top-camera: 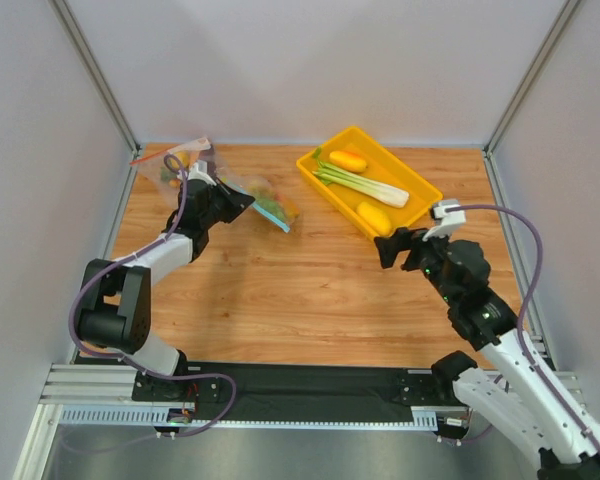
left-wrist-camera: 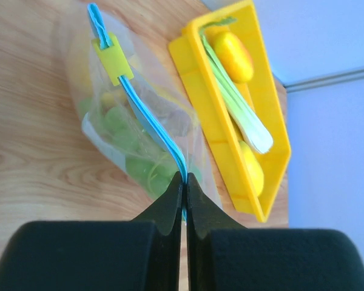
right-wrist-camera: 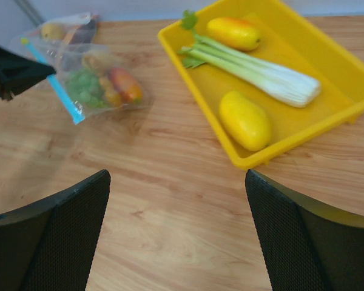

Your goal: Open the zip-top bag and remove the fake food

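The zip-top bag (top-camera: 268, 200) is a clear bag with a light-blue zip strip (left-wrist-camera: 147, 115) and a yellow slider (left-wrist-camera: 114, 61), at the back left of the table. My left gripper (left-wrist-camera: 185, 176) is shut on the middle of that strip, jaws pressed together. The fake food (right-wrist-camera: 103, 85) shows through the plastic: green, yellow and red-orange pieces. My right gripper (right-wrist-camera: 177, 176) is open over bare wood near the table's middle, well to the right of the bag (right-wrist-camera: 94, 76), with nothing between its fingers. From above, my right gripper (top-camera: 387, 246) sits just in front of the yellow tray.
A yellow tray (top-camera: 417, 212) at the back right holds a green-white leek (right-wrist-camera: 255, 73) and two yellow-orange pieces. A second clear bag (top-camera: 175, 160) with a red-orange strip lies in the back left corner. Grey walls close in the table on three sides.
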You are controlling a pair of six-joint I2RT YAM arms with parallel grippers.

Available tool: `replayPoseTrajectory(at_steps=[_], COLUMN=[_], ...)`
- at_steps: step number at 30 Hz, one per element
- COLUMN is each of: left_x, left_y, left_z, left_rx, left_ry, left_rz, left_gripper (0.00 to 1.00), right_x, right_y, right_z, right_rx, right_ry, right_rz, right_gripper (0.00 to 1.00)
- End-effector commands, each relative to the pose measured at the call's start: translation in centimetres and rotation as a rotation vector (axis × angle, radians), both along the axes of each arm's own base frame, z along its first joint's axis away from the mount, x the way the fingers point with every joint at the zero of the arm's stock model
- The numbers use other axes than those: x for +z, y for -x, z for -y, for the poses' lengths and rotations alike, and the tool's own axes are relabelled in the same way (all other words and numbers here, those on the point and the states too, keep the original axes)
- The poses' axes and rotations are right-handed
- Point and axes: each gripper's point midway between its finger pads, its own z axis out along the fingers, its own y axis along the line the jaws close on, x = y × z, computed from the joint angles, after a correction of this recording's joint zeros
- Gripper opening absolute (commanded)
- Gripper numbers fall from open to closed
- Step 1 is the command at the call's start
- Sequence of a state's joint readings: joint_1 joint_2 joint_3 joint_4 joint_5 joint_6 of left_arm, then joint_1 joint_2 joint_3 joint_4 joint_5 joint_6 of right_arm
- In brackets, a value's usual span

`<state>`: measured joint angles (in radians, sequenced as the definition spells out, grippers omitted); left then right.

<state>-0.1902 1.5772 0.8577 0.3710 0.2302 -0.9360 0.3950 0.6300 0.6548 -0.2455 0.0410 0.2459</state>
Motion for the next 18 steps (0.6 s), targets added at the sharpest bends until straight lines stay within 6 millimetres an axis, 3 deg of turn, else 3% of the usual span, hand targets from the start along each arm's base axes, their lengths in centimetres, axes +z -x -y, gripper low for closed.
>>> replayPoseTrajectory(at_steps=[1, 5, 9, 11, 13, 18], left_x=[2.9, 4.5, 4.9, 5.6, 5.0, 4.6], left_y=[1.8, 4.6, 7.2, 8.2, 9.0, 10.6], left_z=[1.7, 2.8, 3.2, 3.3, 3.1, 2.8], left_rx=[-0.049, -0.095, -0.129, -0.142, -0.15, -0.16], left_ry=[0.07, 0.05, 0.034, 0.018, -0.022, -0.034], left_rz=[0.053, 0.074, 0.076, 0.092, 0.083, 0.085], left_gripper=[0.0, 0.0, 0.0, 0.0, 0.0, 0.0], right_x=[2.1, 1.4, 2.6, 2.0, 2.9, 2.0], right_y=[-1.0, -1.3, -1.0, -1.2, -1.2, -1.0], right_z=[-2.0, -7.2, -12.1, -13.5, -15.2, -18.9], right_rx=[-0.033, 0.064, 0.167, 0.19, 0.227, 0.297], right_ry=[0.091, 0.17, 0.193, 0.22, 0.208, 0.24], right_rz=[0.087, 0.081, 0.13, 0.123, 0.148, 0.145], right_gripper=[0.94, 0.94, 0.94, 0.93, 0.91, 0.81])
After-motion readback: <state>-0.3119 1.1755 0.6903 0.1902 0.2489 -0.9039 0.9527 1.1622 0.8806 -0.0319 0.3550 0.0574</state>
